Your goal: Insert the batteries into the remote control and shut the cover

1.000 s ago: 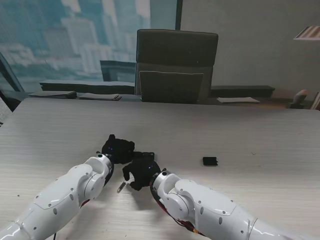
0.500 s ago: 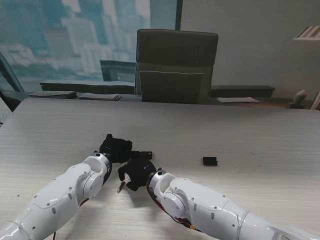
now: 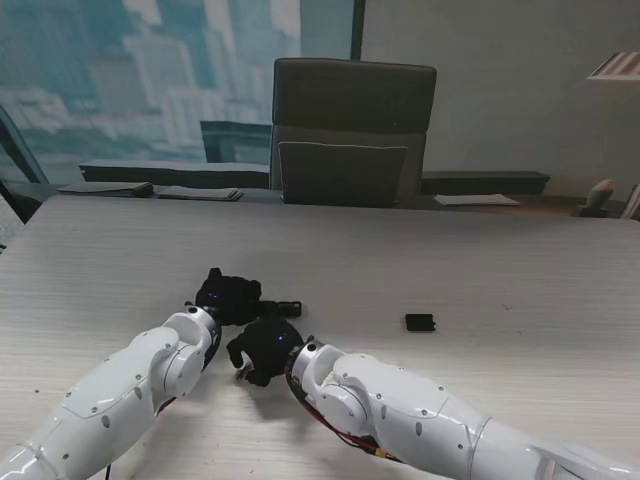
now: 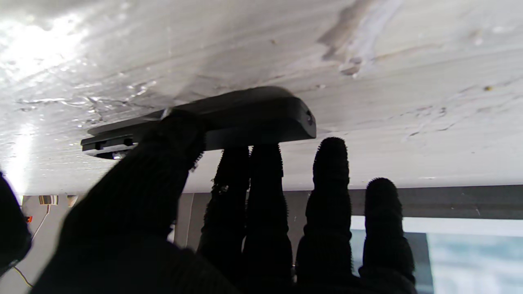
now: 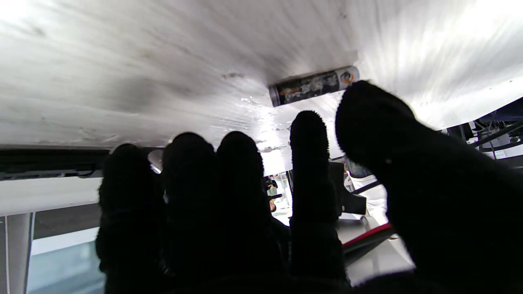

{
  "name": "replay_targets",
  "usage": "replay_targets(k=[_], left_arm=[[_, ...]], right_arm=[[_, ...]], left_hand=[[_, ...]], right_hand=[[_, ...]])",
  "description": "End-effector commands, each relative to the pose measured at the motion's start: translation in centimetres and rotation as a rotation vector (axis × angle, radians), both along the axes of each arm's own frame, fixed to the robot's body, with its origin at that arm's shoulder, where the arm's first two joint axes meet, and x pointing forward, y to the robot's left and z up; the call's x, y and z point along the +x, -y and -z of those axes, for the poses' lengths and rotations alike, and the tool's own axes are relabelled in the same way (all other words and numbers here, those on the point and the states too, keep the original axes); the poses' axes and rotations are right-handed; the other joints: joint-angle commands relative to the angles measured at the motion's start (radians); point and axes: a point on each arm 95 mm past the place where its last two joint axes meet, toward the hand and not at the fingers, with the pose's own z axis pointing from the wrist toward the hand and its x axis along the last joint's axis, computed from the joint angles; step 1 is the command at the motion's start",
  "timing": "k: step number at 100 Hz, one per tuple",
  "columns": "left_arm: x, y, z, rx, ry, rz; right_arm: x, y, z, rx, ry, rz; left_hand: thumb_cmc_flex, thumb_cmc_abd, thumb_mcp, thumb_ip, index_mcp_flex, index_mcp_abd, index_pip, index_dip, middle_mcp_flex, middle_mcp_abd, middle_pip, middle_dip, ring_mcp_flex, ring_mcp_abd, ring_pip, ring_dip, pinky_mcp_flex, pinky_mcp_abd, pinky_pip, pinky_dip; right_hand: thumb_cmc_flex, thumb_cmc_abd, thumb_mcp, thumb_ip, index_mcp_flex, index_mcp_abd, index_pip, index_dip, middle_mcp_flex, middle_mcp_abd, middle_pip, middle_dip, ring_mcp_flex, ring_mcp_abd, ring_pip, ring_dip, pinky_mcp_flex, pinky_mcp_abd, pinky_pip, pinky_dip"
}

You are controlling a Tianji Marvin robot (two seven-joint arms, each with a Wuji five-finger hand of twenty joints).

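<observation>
On the pale wood-grain table [image 3: 480, 270], both black-gloved hands sit close together near my edge, left of centre.

Left hand: the black-gloved left hand [image 3: 228, 296] lies palm-down on a flat black plastic remote control [image 4: 229, 116]; in the left wrist view the thumb [image 4: 171, 143] presses one long side and two fingertips touch the other, so it grips the remote against the table.

Remote control: it lies flat on the table under the left hand; in the stand view only its black end [image 3: 288, 304] pokes out to the right of that hand.

Right hand: the black-gloved right hand [image 3: 262, 349] hovers palm-down just nearer to me than the left hand, fingers spread and holding nothing; the thumb tip [image 5: 367, 110] is just beside the battery, and I cannot tell whether they touch.

Battery: a small cylindrical battery with a dark printed wrapper [image 5: 314, 85] lies on its side on the table, by the right hand's thumb and index fingertip [image 5: 308, 126].

Cover: a small black rectangular battery cover [image 3: 420, 322] lies flat on the table, well apart to the right of both hands.

Background: a dark grey office chair [image 3: 352, 130] stands at the far side of the table.
</observation>
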Motion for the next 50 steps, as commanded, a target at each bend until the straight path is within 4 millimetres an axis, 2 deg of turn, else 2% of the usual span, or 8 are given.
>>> replay_targets(k=[1, 18, 39, 50], left_arm=[[-1.2, -1.4, 2.6, 0.039, -0.081, -0.026], [-1.1, -1.4, 2.7, 0.034, -0.079, -0.028], [-1.1, -1.4, 2.7, 0.032, -0.081, -0.027], [-1.1, -1.4, 2.7, 0.032, -0.082, -0.027]], right_arm=[[-0.2, -0.5, 0.1, -0.002, -0.011, -0.013], [0.2, -0.8, 0.4, -0.015, -0.012, -0.015], [0.6, -0.8, 1.2, -0.043, -0.027, -0.020], [0.7, -0.7, 1.6, -0.058, -0.033, -0.020]], left_hand=[[0.096, 0.074, 0.062, 0.046, 0.084, -0.083, 0.107, 0.037, 0.110, 0.041, 0.030, 0.035, 0.018, 0.009, 0.008, 0.012, -0.002, 0.012, 0.025, 0.019], [0.096, 0.075, 0.061, 0.046, 0.083, -0.081, 0.106, 0.037, 0.108, 0.044, 0.031, 0.034, 0.017, 0.010, 0.008, 0.012, -0.002, 0.013, 0.025, 0.020], [0.095, 0.075, 0.061, 0.047, 0.084, -0.081, 0.106, 0.037, 0.108, 0.043, 0.032, 0.033, 0.016, 0.009, 0.009, 0.012, -0.002, 0.013, 0.026, 0.020], [0.095, 0.075, 0.060, 0.046, 0.083, -0.081, 0.106, 0.037, 0.108, 0.042, 0.033, 0.033, 0.017, 0.009, 0.009, 0.012, -0.002, 0.013, 0.026, 0.020]], right_hand=[[-0.003, -0.024, 0.031, -0.027, 0.015, 0.001, 0.024, 0.006, 0.018, -0.010, 0.039, 0.017, 0.031, -0.031, 0.028, 0.002, 0.008, -0.020, 0.037, 0.010], [0.007, -0.032, 0.034, -0.023, 0.017, 0.007, 0.028, 0.002, 0.021, -0.013, 0.044, 0.017, 0.035, -0.035, 0.032, 0.002, 0.014, -0.023, 0.043, 0.011], [0.069, -0.103, 0.042, -0.088, 0.050, -0.003, 0.190, -0.039, 0.020, -0.025, 0.051, 0.014, 0.038, -0.045, 0.035, -0.004, 0.021, -0.030, 0.048, 0.009], [0.091, -0.111, 0.051, -0.090, 0.079, -0.022, 0.237, -0.030, 0.020, -0.027, 0.051, 0.012, 0.039, -0.049, 0.035, -0.005, 0.025, -0.029, 0.050, 0.009]])
